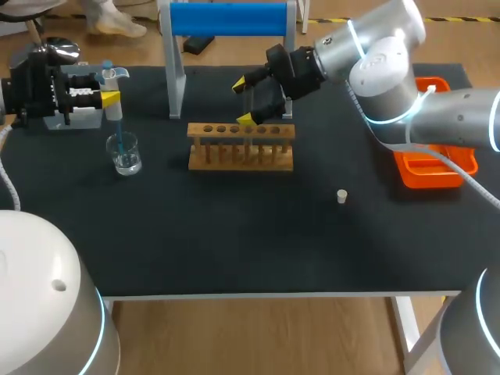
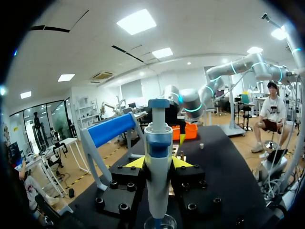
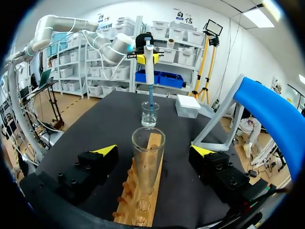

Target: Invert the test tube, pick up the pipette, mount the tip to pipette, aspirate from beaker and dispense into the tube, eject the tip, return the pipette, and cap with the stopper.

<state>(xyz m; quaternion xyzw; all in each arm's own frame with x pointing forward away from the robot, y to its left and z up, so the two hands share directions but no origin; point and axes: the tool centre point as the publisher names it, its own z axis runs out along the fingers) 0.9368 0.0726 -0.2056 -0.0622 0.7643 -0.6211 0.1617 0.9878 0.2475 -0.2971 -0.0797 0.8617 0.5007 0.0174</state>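
Right wrist view: clear test tube (image 3: 148,157) stands open-mouthed in wooden rack (image 3: 131,196).

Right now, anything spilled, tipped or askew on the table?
Nothing stands out. The test tube is upright in the rack, beaker upright under the pipette, stopper alone on the table, no spill visible.

Blue-barred stand (image 1: 228,19), orange tray (image 1: 434,173)
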